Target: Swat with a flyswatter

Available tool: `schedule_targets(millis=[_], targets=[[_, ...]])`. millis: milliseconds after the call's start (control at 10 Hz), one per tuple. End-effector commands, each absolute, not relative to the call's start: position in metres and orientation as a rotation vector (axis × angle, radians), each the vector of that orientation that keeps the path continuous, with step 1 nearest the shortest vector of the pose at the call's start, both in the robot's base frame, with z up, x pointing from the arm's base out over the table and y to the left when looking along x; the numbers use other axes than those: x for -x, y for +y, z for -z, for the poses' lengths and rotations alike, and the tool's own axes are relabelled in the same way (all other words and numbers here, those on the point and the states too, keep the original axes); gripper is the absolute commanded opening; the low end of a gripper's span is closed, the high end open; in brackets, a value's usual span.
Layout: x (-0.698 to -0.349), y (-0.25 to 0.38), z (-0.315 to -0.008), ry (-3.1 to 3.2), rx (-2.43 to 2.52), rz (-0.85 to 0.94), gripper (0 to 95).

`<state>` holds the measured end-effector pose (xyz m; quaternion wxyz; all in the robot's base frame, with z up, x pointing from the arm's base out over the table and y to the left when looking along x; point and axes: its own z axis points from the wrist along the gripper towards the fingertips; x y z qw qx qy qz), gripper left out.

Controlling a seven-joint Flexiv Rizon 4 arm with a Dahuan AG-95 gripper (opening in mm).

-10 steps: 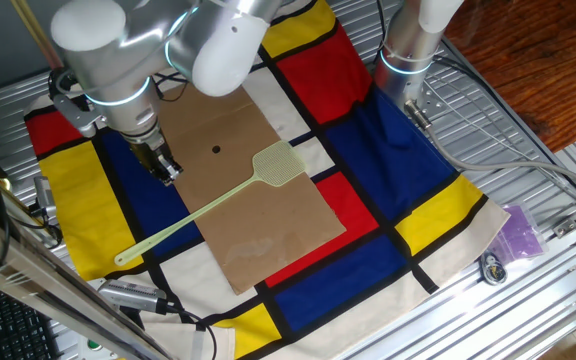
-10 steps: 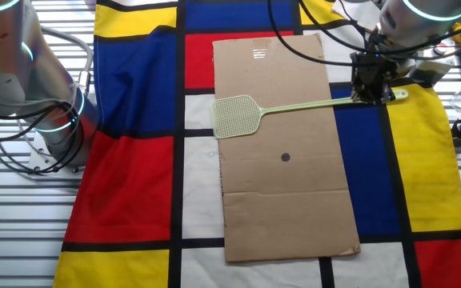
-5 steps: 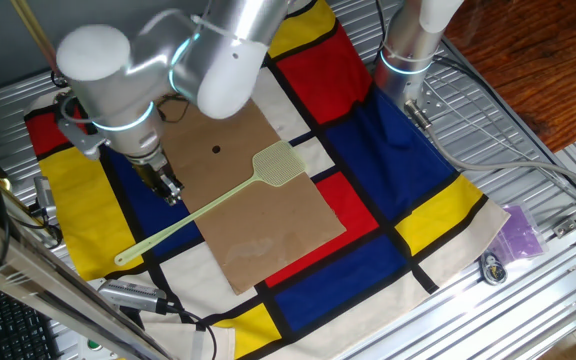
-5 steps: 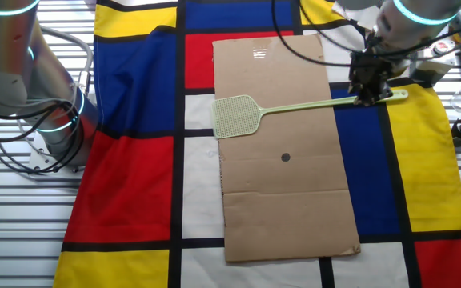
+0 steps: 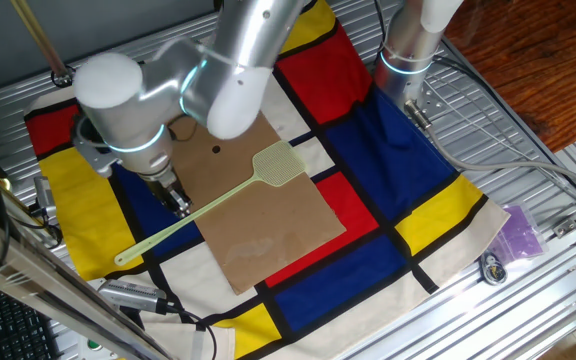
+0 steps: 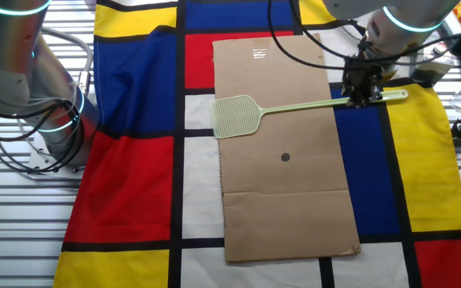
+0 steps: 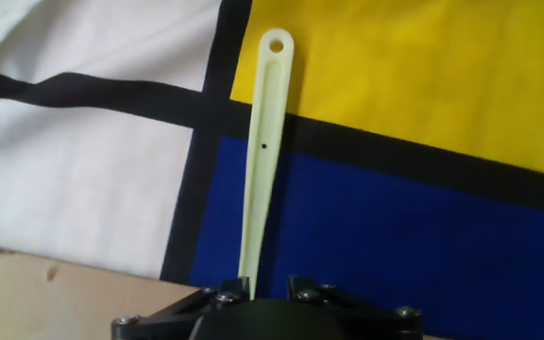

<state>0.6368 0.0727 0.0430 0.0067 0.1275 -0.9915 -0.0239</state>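
Observation:
The pale yellow-green flyswatter [image 5: 276,165] lies flat, its mesh head [image 6: 234,117] on a brown cardboard sheet [image 5: 258,225] and its long handle [image 6: 310,106] running out over the checked cloth. My gripper [image 5: 178,203] is low over the handle, about a third of its length from the handle's end, and also shows in the other fixed view [image 6: 361,98]. In the hand view the handle [image 7: 263,142] runs away from between my fingertips [image 7: 244,283], close to the left one. The gripper [image 7: 267,281] looks open, astride the handle. A small black dot [image 6: 286,158] marks the cardboard.
A second robot arm's base [image 5: 408,50] stands at the cloth's far side, also seen in the other fixed view [image 6: 54,104]. A wooden stick [image 5: 38,40] leans at the left. A purple object [image 5: 520,232] and cables lie on the metal table edge.
My gripper has moved down toward the flyswatter's handle, from higher above it. The flyswatter has not moved.

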Motion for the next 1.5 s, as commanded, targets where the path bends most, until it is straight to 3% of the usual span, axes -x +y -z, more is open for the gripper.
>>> schedule_targets(millis=[100, 1200, 1300, 1500], targets=[[-0.632, 0.077, -0.036, -3.118, -0.340, 0.093, 38.0], [-0.620, 0.091, -0.011, -3.161, -0.344, 0.099, 38.0], [-0.620, 0.091, -0.011, -3.163, -0.350, 0.100, 19.0], [-0.620, 0.091, -0.011, -3.159, -0.380, 0.095, 19.0]])
